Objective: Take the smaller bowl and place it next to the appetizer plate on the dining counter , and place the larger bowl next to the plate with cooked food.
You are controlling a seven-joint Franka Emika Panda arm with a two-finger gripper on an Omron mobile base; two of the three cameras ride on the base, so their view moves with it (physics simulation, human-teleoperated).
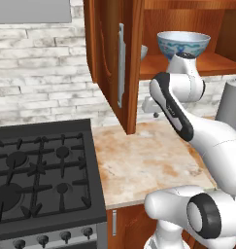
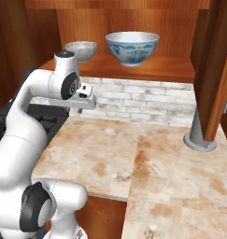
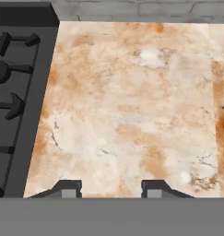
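Note:
The smaller bowl (image 2: 81, 50), mottled grey-white, sits on the open cabinet's shelf; the left base view catches just an edge of this bowl (image 1: 143, 51) behind the door. To its right on that shelf stands the larger bowl (image 2: 132, 48), white with blue-teal pattern (image 1: 182, 44). My gripper (image 3: 111, 190) hangs below the shelf, pointing down at the marbled worktop, open with nothing between its fingers. The hand sits just under the smaller bowl (image 2: 80, 105). The dining counter, the appetizer plate and the plate with cooked food are out of view.
A black stove (image 1: 37, 175) lies left of the marbled worktop (image 3: 132, 106). The cabinet's wooden door (image 1: 112, 63) stands open to the left of the shelf. A grey upright post (image 2: 199, 130) stands at the back right on the worktop.

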